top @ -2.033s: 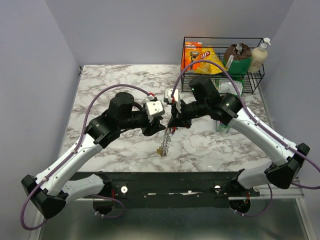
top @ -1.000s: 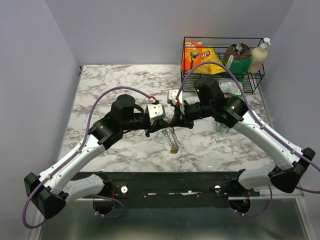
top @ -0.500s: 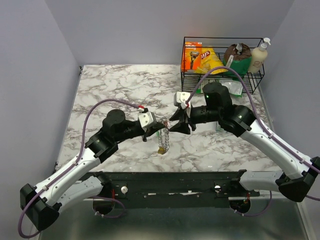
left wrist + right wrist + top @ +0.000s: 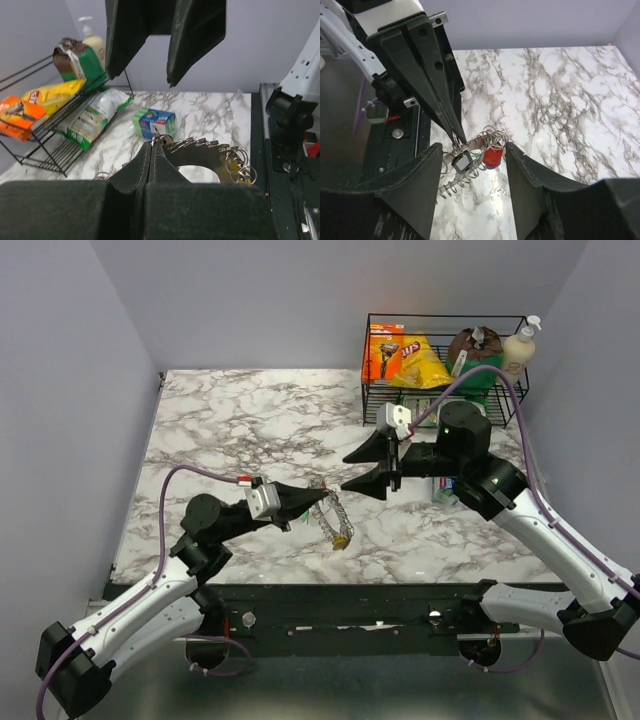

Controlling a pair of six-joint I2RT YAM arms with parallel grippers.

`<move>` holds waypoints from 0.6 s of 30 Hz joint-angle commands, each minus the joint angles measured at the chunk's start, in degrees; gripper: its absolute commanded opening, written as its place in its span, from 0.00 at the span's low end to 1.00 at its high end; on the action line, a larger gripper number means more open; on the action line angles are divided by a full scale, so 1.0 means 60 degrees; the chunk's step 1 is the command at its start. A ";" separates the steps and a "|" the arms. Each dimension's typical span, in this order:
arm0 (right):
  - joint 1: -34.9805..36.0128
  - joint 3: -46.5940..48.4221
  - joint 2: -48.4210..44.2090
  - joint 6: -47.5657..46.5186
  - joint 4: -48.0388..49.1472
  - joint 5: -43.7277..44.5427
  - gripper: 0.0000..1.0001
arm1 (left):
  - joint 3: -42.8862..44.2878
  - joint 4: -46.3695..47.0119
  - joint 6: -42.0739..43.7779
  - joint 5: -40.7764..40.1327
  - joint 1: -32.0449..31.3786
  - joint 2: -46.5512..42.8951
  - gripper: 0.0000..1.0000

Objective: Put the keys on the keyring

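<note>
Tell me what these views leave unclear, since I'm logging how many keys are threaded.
- Key count: the keys clump together in the right wrist view, and are too small in the top view.
- Where the left gripper pinches the keyring: left wrist view, its own fingers cover it.

L claw tight, R claw wide

I see my left arm and right arm as white shells with black joints, rising from the black mounting rail. A purple cable loops along each; beyond the rail, white camera blocks and tapered matte-black fingers.
</note>
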 commanded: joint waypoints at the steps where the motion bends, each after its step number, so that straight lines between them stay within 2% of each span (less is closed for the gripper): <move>1: -0.0298 -0.0218 0.0022 0.0525 0.0887 -0.1708 0.61 | -0.0006 0.2344 -0.0536 0.0936 0.0017 -0.0244 0.00; 3: -0.0358 -0.0262 0.0008 0.0496 0.1005 -0.2511 0.60 | 0.0096 0.2433 -0.0653 0.1288 0.0017 -0.0215 0.00; 9: -0.0417 -0.0218 -0.0037 0.0511 0.1152 -0.3613 0.57 | 0.0330 0.2404 -0.0698 0.1406 0.0003 -0.0273 0.00; 18: -0.0417 0.0060 0.0285 0.0584 0.1020 -0.4011 0.54 | 0.0755 0.1921 -0.0493 0.1465 0.0003 -0.0127 0.00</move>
